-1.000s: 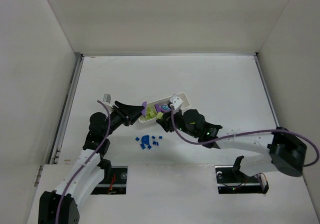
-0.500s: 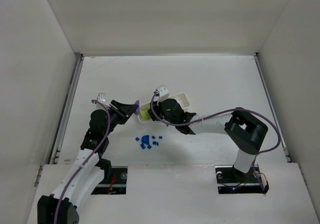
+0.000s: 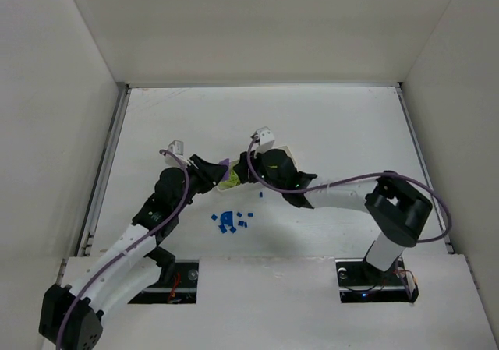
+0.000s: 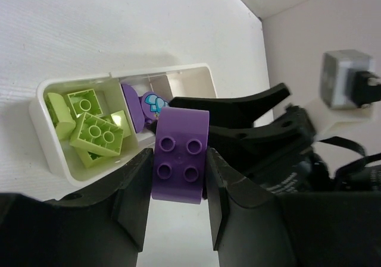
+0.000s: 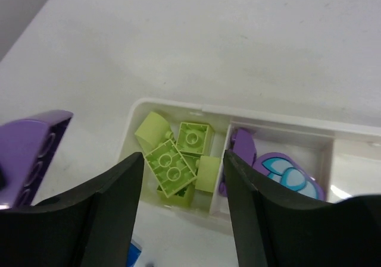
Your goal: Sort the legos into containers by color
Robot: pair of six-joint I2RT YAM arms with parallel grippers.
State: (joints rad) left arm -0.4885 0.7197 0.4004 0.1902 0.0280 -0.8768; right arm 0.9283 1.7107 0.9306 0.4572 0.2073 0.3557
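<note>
Jaws of the left gripper (image 4: 178,181) are pinching a purple brick (image 4: 180,154) near the tray (image 5: 172,103). The right gripper (image 5: 181,160) is hovering spread over 2 compartments holding yellow-green bricks (image 5: 169,170) and purple pieces (image 5: 241,145). Blue bits (image 3: 230,222) are lying on the table (image 3: 327,124).

You have no readable text, number or brand in any of these views. The only print you can see is a pale blue motif on a purple plastic piece (image 5: 284,178) in the long white plastic tray (image 5: 178,106); it forms no letters.
</note>
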